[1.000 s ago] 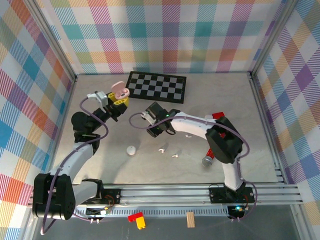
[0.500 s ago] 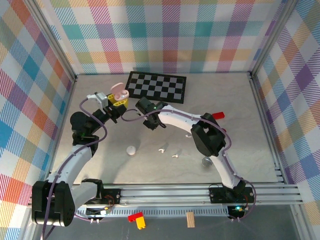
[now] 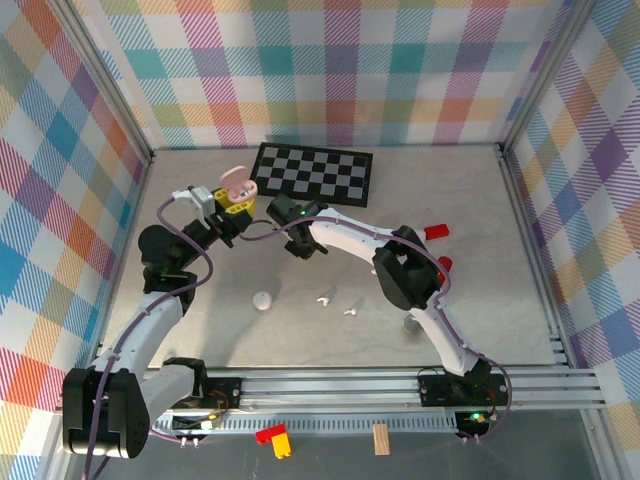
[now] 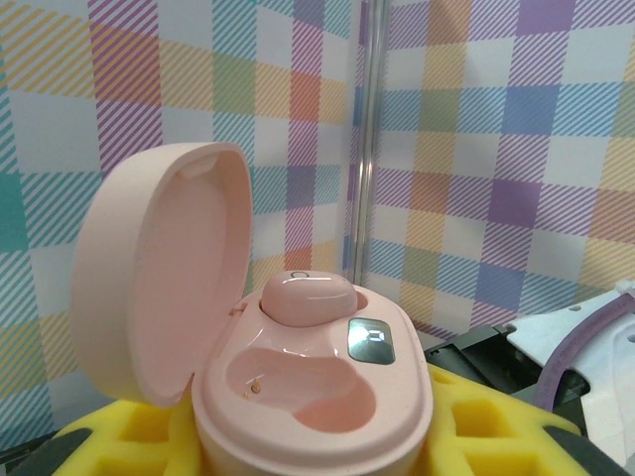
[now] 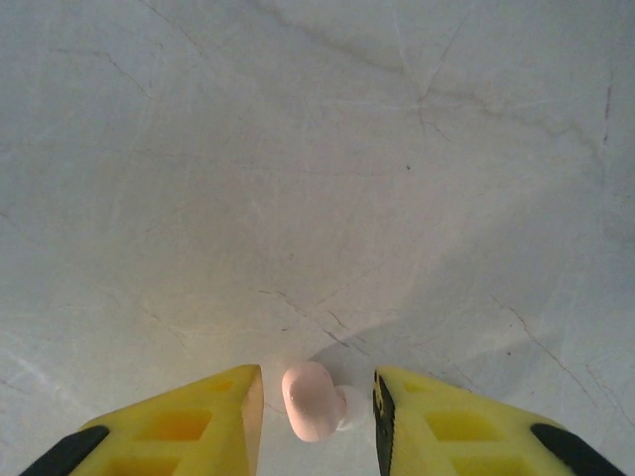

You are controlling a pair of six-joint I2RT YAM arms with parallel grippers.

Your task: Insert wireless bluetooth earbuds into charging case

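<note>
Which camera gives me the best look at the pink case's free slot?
Left wrist: the open pink case is close up, lid raised, one pink earbud seated at the back, the near slot empty. Top external gives it as a small pink shape in the left gripper.

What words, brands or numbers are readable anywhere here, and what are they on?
No text can be read.
The small screen on the pink case shows only a faint mark, too blurred to read.
The checkerboard bears plain squares, no writing.
</note>
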